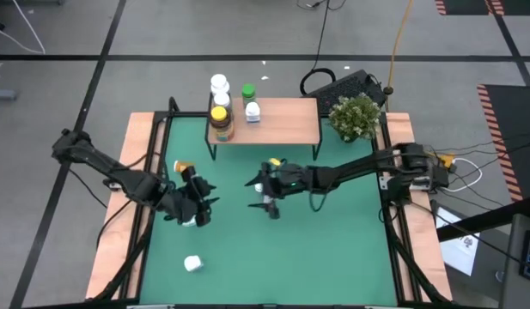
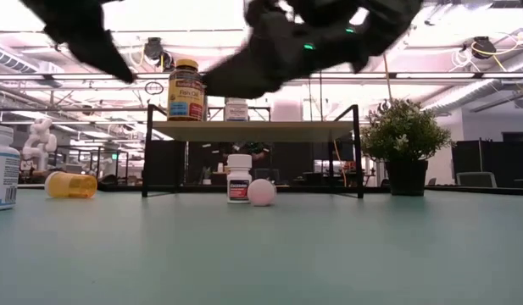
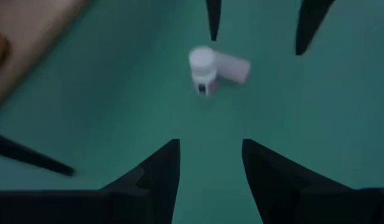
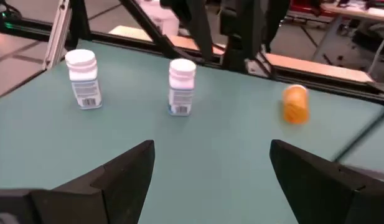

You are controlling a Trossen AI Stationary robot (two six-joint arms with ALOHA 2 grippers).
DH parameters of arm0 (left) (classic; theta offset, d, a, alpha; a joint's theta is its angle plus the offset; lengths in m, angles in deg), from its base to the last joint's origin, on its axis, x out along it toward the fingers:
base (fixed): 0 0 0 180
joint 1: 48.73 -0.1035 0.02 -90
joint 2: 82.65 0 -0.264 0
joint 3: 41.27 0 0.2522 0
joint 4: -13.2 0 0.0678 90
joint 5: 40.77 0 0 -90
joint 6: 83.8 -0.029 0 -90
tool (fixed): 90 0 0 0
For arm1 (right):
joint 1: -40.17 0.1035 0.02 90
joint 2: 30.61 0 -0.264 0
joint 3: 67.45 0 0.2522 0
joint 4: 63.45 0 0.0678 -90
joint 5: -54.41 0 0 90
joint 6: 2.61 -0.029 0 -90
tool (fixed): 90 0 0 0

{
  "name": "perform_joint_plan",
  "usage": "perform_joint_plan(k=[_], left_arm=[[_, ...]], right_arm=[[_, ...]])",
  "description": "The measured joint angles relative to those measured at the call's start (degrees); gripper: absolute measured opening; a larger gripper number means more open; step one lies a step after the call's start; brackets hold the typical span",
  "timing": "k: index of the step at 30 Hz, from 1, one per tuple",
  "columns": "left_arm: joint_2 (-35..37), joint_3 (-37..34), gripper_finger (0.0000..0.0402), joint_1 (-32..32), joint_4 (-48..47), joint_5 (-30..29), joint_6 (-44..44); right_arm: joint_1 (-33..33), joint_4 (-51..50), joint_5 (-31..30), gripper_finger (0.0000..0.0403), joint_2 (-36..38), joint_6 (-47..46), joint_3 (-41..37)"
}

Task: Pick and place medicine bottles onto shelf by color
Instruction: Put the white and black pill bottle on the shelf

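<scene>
We see both grippers, left [image 1: 194, 206] and right [image 1: 269, 190], empty with fingers apart, in front of the shelf [image 1: 277, 121].

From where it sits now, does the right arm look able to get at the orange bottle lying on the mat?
Probably yes. The right gripper is open and empty, and the orange bottle lies on its side across bare mat. The left gripper hovers close by and might crowd it.

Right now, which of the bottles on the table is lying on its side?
The orange bottle lies on its side near the table's left edge; the two white bottles beyond the right gripper stand upright.
</scene>
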Motion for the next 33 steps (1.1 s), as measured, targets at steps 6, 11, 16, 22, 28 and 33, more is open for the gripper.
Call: perform_joint_plan(k=[6, 11, 16, 22, 28, 33], left_arm=[[0.0, -1.91, 0.0175, 6.18, -1.41, -1.22, 5.92], [-1.09, -1.99, 0.0175, 7.92, 0.35, -10.59, 6.82], [-5.78, -2.0, 0.0175, 6.32, 8.73, -14.09, -1.69], [-14.96, -1.92, 0.0175, -1.04, 29.55, -13.36, -16.83], [-24.21, -2.02, 0.0175, -9.92, 47.75, -1.91, -26.23], [-30.25, -2.07, 0.0198, -15.27, 54.38, 1.04, -27.83]], right_arm=[[1.5, -5.09, -0.32, 0.0311, -10.12, 0.17, 12.27], [1.4, -7.64, -8.75, 0.0311, -12.11, 2.92, 13.62], [1.62, -18.17, -10.29, 0.0311, -5.4, 2.96, 9.15], [2.31, -10.34, -10.49, 0.0311, 7.33, -0.37, -7.34], [-0.4, 2.87, -10.46, 0.0311, 19.45, -3.65, -24.45], [-2.78, 10.36, -10.32, 0.0311, 23.87, -3.78, -34.96]])
